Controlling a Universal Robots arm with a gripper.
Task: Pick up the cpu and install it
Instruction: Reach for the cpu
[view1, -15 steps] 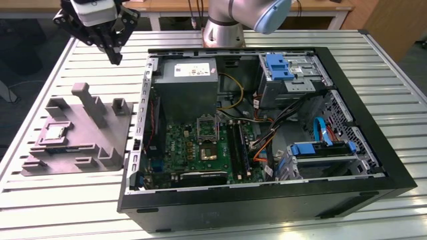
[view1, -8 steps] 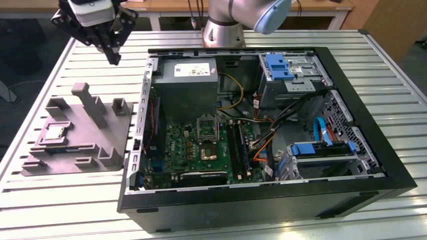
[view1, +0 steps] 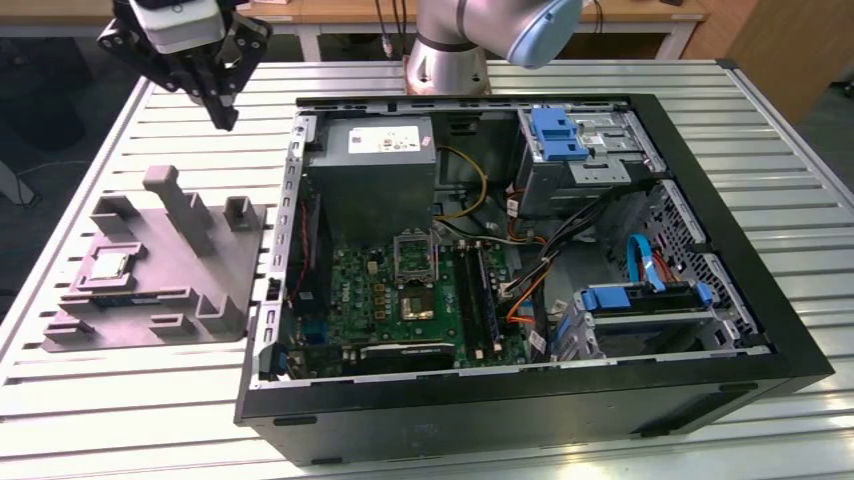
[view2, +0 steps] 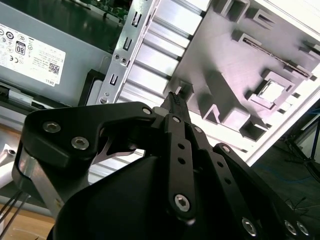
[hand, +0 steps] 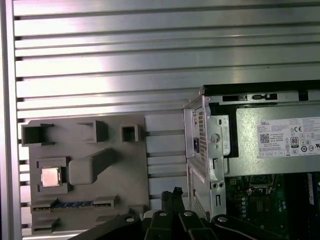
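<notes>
**Claw shut and empty over the table, chip lying in its tray**

We see a slotted metal table (view1: 774, 110) carrying an open computer case (view1: 534, 410). Inside the case lies the green board (view1: 387, 290) with its socket (view1: 416, 255). A grey power box (view1: 374, 165) sits beyond the board, and coloured cables (view1: 561, 240) trail toward the exterior view's right. Just beside the case, on the exterior view's left, lies a grey tray (view1: 214, 265). The case's metal side wall (view1: 287, 200) stands between tray and board. The claw (view1: 224, 118) hangs above the table past the tray's far end, near the case's corner. Its fingers (view2: 176, 107) are pressed together, pinching nothing. The chip (view1: 107, 266) rests in a square pocket of the tray, well apart from the claw, with the tall post (view1: 174, 195) roughly between them.
</notes>
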